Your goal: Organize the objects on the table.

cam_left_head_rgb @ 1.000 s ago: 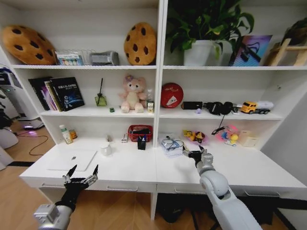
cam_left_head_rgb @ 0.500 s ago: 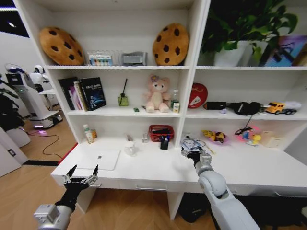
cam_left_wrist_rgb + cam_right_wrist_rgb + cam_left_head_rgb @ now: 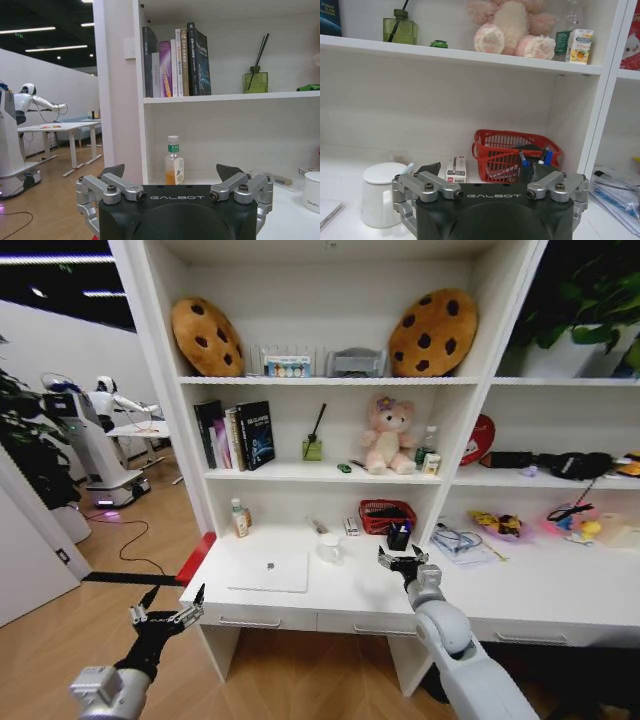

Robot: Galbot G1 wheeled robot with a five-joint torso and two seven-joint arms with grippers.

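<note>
Basket: I see a red mesh basket at the back of the table, holding dark items I can't identify; blue pens stand in a dark cup just before it.
Laptop: thin silver laptop lies flat and closed on the table's left part.
Mug: smooth white lidded mug stands between laptop and basket.
Bottle: small clear green-capped bottle stands at the back left corner.
Left gripper: I have its fingers spread, empty, over wooden floor left of the table.
Right gripper: fingers apart, empty, above the table near the basket.
Room: tall white shelving above.
</note>
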